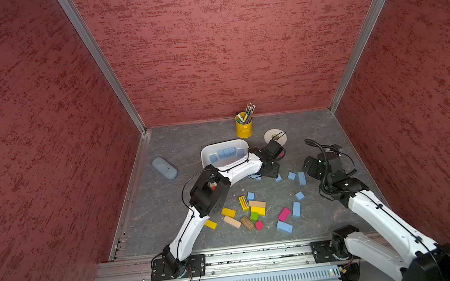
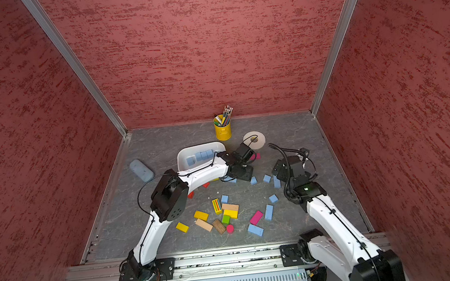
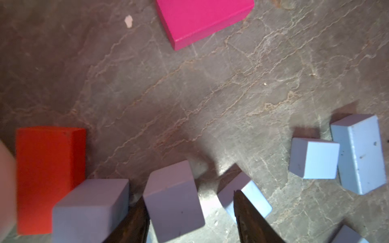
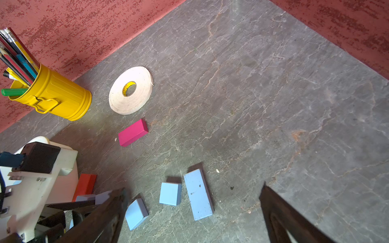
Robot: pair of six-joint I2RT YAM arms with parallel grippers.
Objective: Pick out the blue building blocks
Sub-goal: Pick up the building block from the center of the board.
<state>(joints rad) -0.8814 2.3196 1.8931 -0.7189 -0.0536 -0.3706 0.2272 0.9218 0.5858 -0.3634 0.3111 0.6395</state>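
A: Left end effector (image 3: 189, 196) stands half open astride one blue block (image 3: 172, 202) on the table (image 3: 210, 94); one finger just beside it, the other apart.

B: We should centre before squeezing, or it twists into the neighbouring blue block (image 3: 90, 208). Right end effector (image 4: 193, 187) hangs wide, empty. We then lift straight and carry to the white tray (image 1: 205, 153), where blue blocks (image 1: 226, 153) already lie.
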